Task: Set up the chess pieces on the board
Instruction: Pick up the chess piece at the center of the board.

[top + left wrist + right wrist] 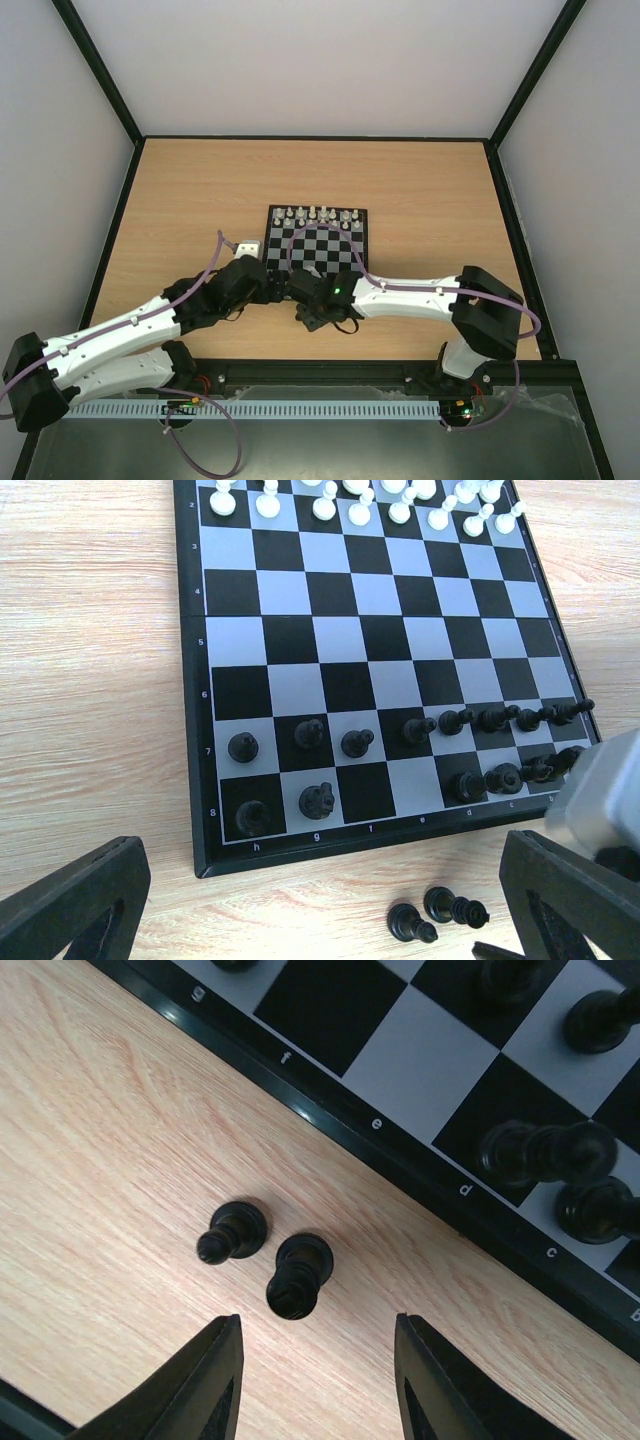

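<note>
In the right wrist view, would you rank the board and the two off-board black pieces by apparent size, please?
Largest: board, though cropped.
Then left piece and right piece: nearly alike, so unranked.

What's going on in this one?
Two arms are setting black pieces on the chessboard. Most already sit on its two near rows. Two stragglers are on the table beside the near edge, the right gripper poised over them, fingers open. The left gripper is open and empty.
</note>
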Available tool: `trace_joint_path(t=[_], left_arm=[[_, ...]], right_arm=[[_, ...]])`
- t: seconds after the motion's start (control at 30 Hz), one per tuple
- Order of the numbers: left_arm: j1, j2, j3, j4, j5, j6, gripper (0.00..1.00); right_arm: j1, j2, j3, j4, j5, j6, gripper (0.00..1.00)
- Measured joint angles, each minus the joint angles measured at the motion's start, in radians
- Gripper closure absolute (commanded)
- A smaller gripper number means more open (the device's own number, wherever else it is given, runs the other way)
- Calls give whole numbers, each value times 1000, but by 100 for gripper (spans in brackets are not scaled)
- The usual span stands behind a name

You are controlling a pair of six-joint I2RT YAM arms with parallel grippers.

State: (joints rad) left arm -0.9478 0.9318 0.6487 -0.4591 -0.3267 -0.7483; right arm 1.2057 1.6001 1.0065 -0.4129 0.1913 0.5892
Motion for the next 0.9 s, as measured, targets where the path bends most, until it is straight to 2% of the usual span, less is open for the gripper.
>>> trace_joint_path(t=[0.53, 0.73, 0.9], left_arm=[[6, -5, 0, -8, -9, 0, 1], [11, -9, -1, -29, -23, 0, 1], [11, -19, -1, -30, -24, 0, 1]], right_arm=[[-1, 91, 32, 9, 20, -1, 69], [-12, 112, 44, 18, 22, -5, 83], [-25, 112, 45, 26, 23, -6, 88]])
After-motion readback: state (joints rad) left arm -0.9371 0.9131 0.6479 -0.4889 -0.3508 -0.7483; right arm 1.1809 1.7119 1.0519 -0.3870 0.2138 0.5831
